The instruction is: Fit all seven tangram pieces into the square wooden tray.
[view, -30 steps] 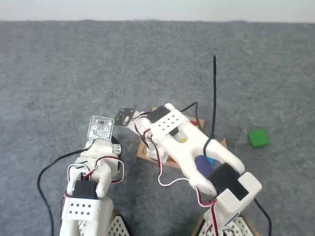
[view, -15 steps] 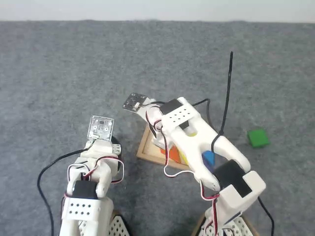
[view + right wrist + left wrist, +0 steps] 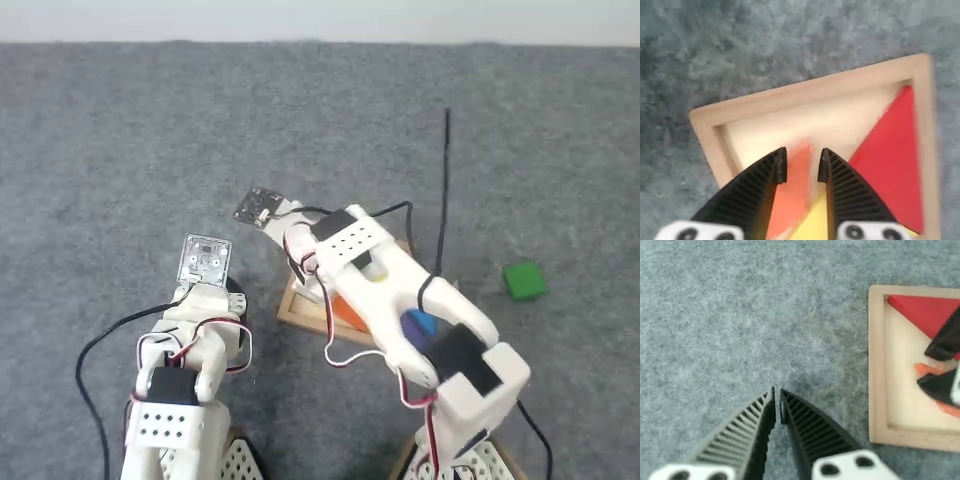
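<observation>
High view: the square wooden tray (image 3: 300,312) sits under the right arm (image 3: 400,295), and the small green square piece (image 3: 524,280) lies out on the grey carpet (image 3: 150,130), well apart on that arm's side, so the right arm is nearer. Left wrist view: the left gripper (image 3: 777,392) is closed and empty, beside the tray. Right wrist view: the right gripper (image 3: 801,165) hangs slightly parted over the orange triangle piece (image 3: 792,195), seemingly clamping nothing, with the red triangle piece (image 3: 890,150) alongside. No readable writing anywhere
</observation>
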Motion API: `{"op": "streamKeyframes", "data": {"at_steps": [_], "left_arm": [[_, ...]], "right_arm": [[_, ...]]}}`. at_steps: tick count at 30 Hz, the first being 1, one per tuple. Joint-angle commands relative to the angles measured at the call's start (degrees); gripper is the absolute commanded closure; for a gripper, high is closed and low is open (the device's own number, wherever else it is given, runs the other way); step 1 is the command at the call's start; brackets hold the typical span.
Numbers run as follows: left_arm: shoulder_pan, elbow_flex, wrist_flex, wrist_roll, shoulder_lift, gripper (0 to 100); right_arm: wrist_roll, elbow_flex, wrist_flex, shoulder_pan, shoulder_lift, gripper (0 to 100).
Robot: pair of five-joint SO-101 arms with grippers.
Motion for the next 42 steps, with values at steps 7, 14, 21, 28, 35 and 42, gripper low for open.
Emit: {"op": "streamKeyframes", "data": {"at_steps": [7, 14, 21, 28, 35, 42], "left_arm": [[-0.26, -0.48, 0.09, 0.26, -0.70, 98], [-0.26, -0.48, 0.09, 0.26, -0.70, 98], [-0.26, -0.48, 0.09, 0.26, -0.70, 98], [-0.26, -0.48, 0.09, 0.26, -0.70, 98], [-0.26, -0.48, 0.09, 0.26, -0.70, 98], [-0.26, -0.48, 0.09, 0.26, -0.70, 98]], "right_arm": [[-0.53, -2.37, 3.21, -0.31, 2.15, 88.3], [1.05, -0.44, 4.62, -0.31, 1.63, 88.3], [3.96, 0.53, 7.60, -0.48, 1.19, 88.3], [3.96, 0.18, 13.49, -0.31, -4.53, 88.3], [3.87, 0.09, 13.41, -0.57, -5.41, 88.3], [3.87, 0.09, 13.41, -0.75, -5.05, 87.9]]}}
